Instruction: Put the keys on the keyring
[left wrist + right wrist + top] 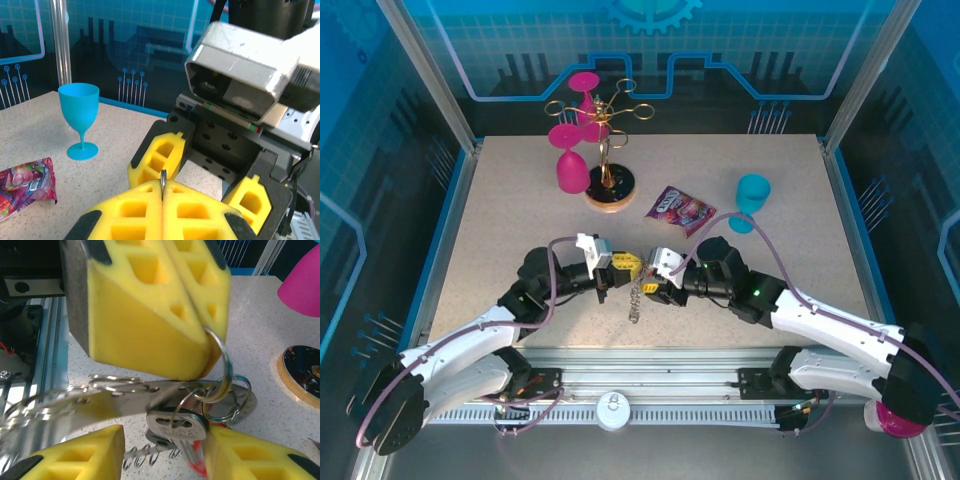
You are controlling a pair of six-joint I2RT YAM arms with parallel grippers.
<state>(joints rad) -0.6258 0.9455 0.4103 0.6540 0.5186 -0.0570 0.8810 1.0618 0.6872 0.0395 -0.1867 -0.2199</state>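
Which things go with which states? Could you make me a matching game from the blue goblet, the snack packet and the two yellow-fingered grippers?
Things:
1. blue goblet
2. snack packet
3. left gripper
4. right gripper

States:
A. jaws open
B. standing upright
C. shut on a silver loop of the keyring
D. lying flat

Pairs: 1-B, 2-D, 3-C, 4-A
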